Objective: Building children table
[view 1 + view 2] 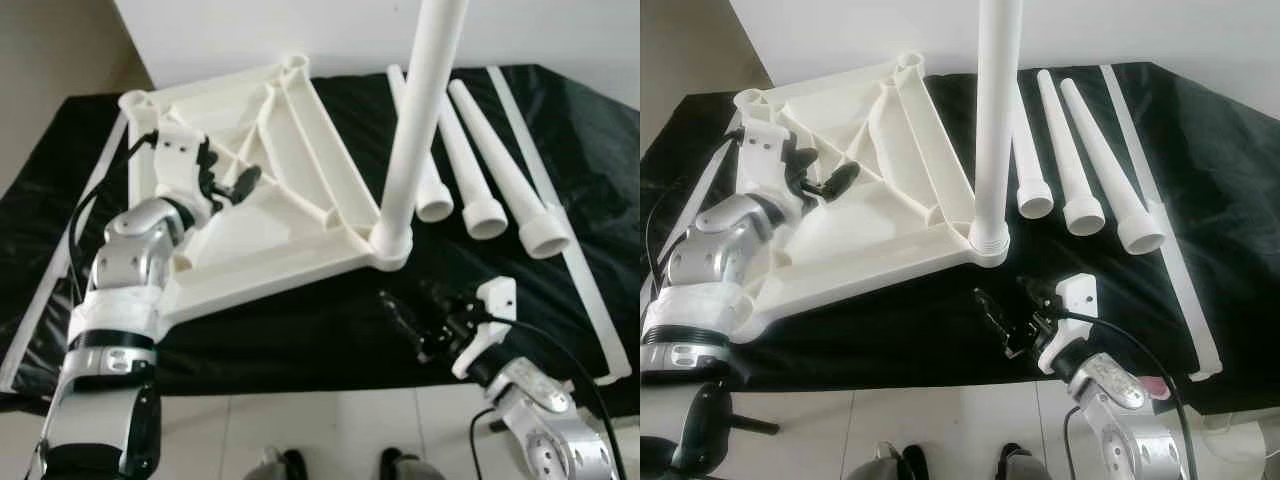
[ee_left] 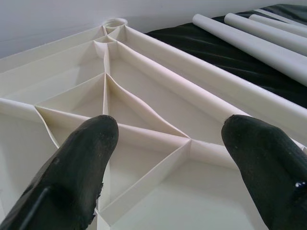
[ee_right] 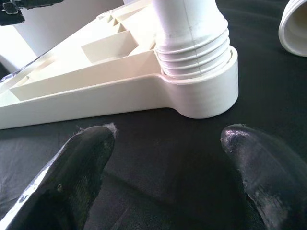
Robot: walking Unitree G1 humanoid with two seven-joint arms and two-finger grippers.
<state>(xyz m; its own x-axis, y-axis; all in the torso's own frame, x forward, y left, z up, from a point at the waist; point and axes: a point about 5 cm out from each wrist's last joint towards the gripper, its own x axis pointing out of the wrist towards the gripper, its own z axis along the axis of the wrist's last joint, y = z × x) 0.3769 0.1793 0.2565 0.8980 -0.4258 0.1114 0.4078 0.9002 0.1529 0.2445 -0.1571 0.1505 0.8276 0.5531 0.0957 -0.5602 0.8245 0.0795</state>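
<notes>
On black cloth (image 1: 330, 330): ribbed white plastic tabletop (image 1: 290, 170) w/ round leg (image 1: 420, 120) upright.

Table (image 1: 300, 330): low, covered w/ black cloth, white wall behind, pale tiled floor (image 1: 330, 430) in front.

On it:
- 1x white plastic tabletop (image 1: 270, 190), upside down, ribbed underside up, lying on robot's left half; screw sockets at corners.
- 1x white leg (image 1: 420, 120) upright in near-right corner socket.
- 3x loose white legs (image 1: 475, 160) lying side by side, right of tabletop, wide open ends toward robot.
- 1x long white strip (image 1: 560, 220) along right edge, beside legs.
- 1x white strip (image 1: 90, 200) at left edge.
</notes>
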